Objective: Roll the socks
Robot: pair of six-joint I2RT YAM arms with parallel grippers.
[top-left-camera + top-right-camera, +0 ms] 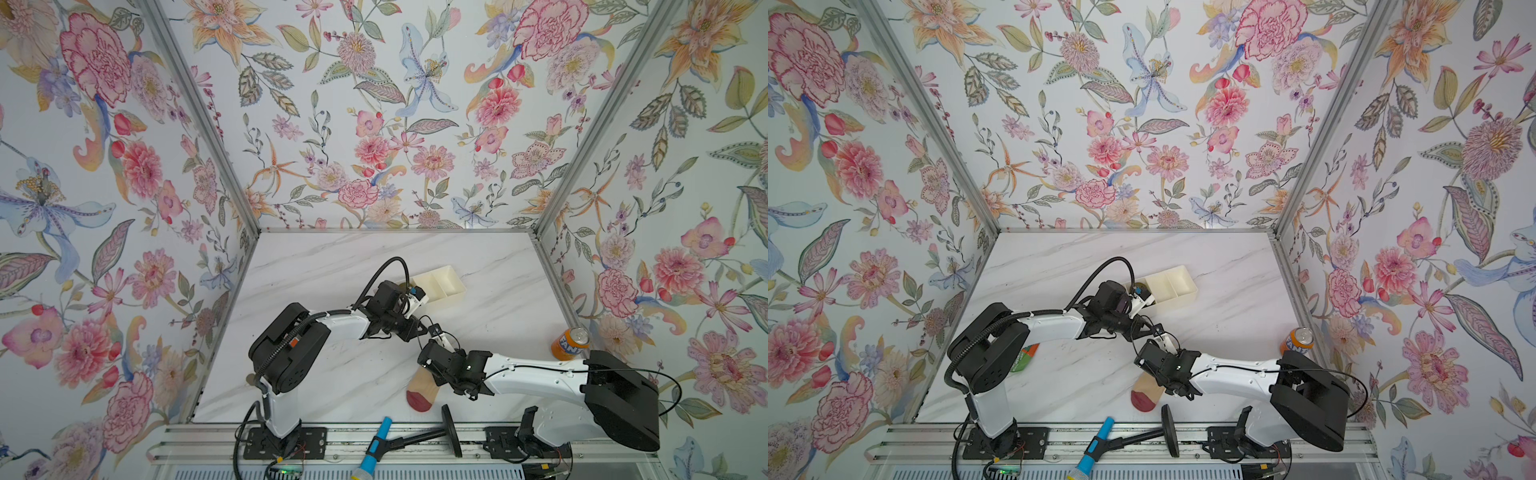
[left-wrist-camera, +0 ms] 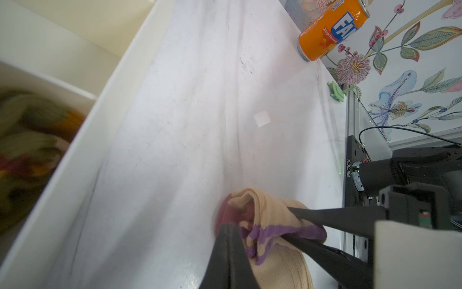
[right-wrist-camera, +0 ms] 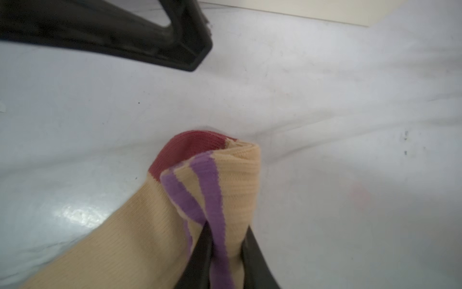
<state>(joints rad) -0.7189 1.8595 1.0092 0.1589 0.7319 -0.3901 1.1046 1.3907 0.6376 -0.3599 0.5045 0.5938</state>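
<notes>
Olive-green knit (image 2: 32, 140), blurred, is sitting in a compartment of the cream tray (image 2: 87, 150) off to the far side of the left end effector (image 2: 228, 227). That end effector's fingers are pressing together on nothing that I can see, and in the right wrist view its tip is hovering near the fabric but apart from it. Close by that tip, the socks (image 3: 150, 225) are lying on the marble-look surface (image 2: 187, 125). Their striped cuff end is bunching up into a loose fold, while the foot is trailing flat away behind the right end effector (image 3: 226, 232) toward the front rail, maroon toe (image 1: 417, 402) last. The right end effector is pinching that fold, one finger on each side of a purple stripe, with a maroon patch peeking out just past its fingertips. Judging by how the knit is slumping and creasing around the fingers, the socks are looking light, limp and stretchy rather than slippery. They have no stiffness to carry a shape, so a pinch is likely dragging only the layer it is catching. Taking hold at the thicker folded edge, through both layers, is looking like the safer choice, with the free end effector pressing the roll down. Farther out beyond the right end effector, an orange can (image 2: 330, 30) is standing by the wall, well apart from the fabric.
</notes>
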